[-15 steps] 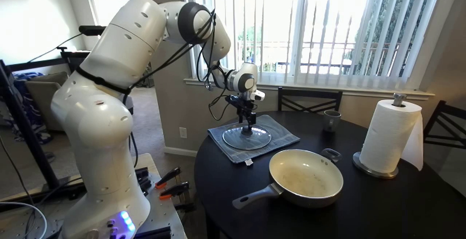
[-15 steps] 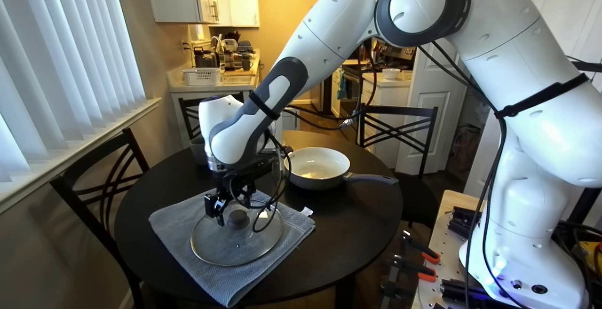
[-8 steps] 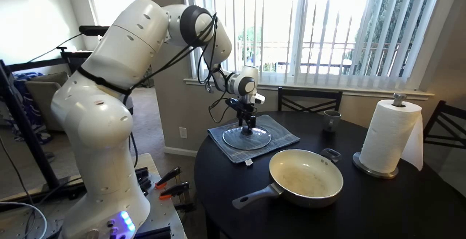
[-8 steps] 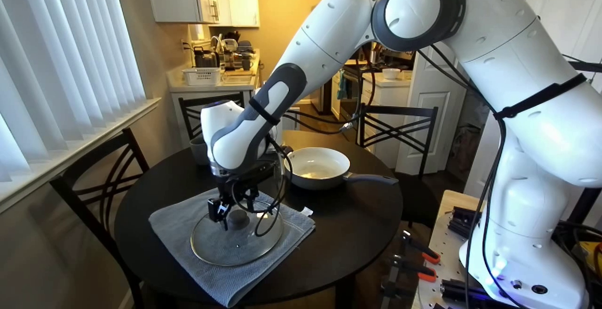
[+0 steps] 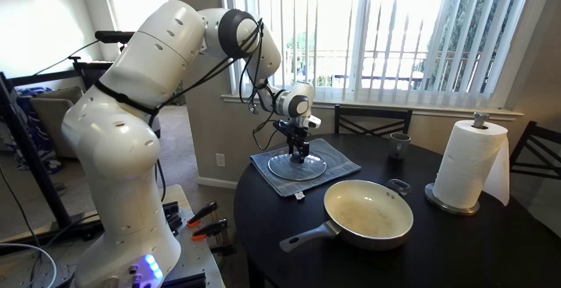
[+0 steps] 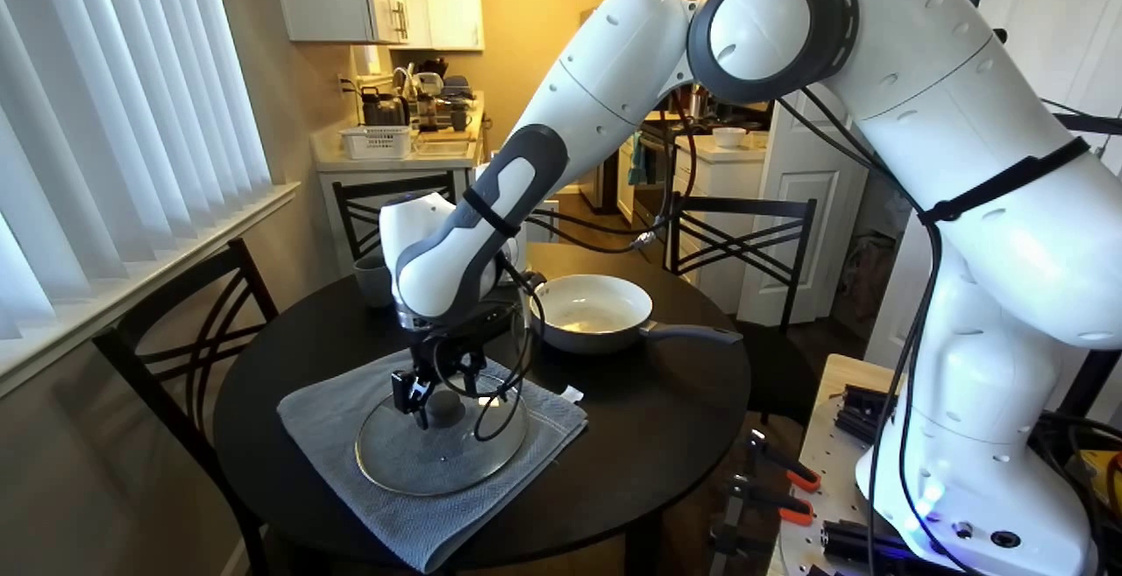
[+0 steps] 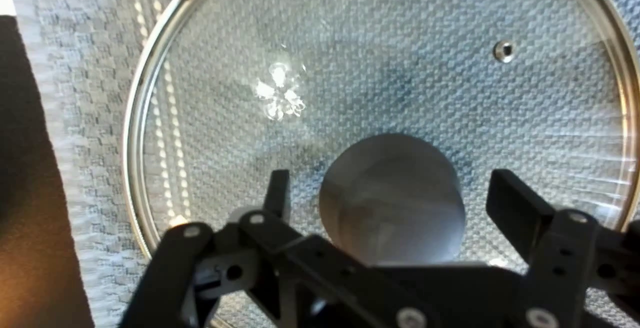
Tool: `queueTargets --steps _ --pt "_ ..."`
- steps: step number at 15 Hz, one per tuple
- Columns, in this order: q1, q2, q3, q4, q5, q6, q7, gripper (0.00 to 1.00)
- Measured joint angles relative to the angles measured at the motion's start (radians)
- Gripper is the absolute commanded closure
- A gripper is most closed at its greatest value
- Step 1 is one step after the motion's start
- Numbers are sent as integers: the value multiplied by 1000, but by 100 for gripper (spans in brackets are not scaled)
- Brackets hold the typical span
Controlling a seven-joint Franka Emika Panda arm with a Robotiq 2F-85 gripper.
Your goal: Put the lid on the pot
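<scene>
On a round black table, atop textured grey-blue cloth, lies a round, clear glass lid with a metal rim, probably stiff, slick and breakable, best lifted by its dark grey knob, which the black end effector straddles with fingers parted.

My gripper hangs over the lid, its fingers to either side of the knob; beneath lie the cloth, then the table. In an exterior view I have the pot to the gripper's right and nearer the camera, the cup straight right, the roll farthest right.
</scene>
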Motion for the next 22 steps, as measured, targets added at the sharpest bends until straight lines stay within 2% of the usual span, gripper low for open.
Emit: queueTargets --steps 2,3,4,10,22 --pt "-5 0 0 5 8 0 0 0" --pt "-7 0 0 5 11 0 0 5" --pt "-7 0 0 6 15 0 0 26" --pt "-6 2 2 11 27 -1 0 64" --pt "-7 -16 -7 22 29 -14 4 66"
